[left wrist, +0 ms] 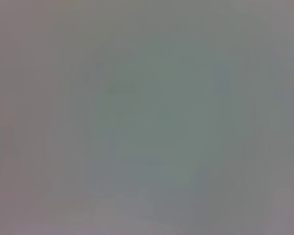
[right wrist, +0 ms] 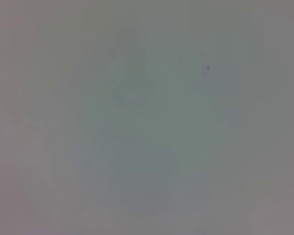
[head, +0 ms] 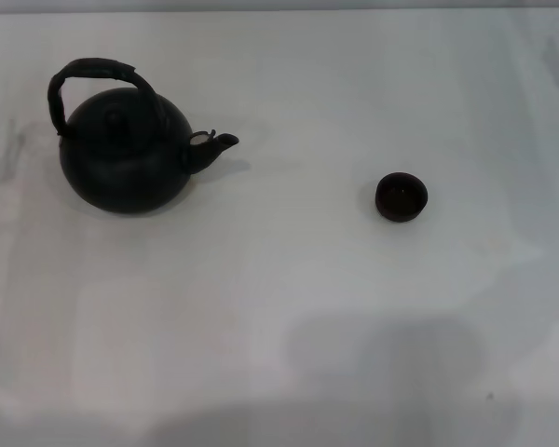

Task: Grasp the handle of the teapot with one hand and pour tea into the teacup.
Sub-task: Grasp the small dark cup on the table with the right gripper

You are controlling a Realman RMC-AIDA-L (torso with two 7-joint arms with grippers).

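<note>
Teapot point(head: 126, 158) upright on table point(head: 279, 307), teacup point(head: 401, 196) well apart.

**White tabletop under soft, uneven light**

The head view is filled almost edge to edge by a pale white table surface point(head: 289, 307). A thin grey band point(head: 279, 4) is seen along the far edge, where the top ends. Soft grey shadows point(head: 391, 372) are cast across the near part of the surface, and fainter ones are seen down the left side and in the far right corner. A tiny dark speck point(head: 490, 396) is noted near the right front. No wall, floor or window is shown. In both wrist views only a flat, featureless grey-green field is seen.
</note>
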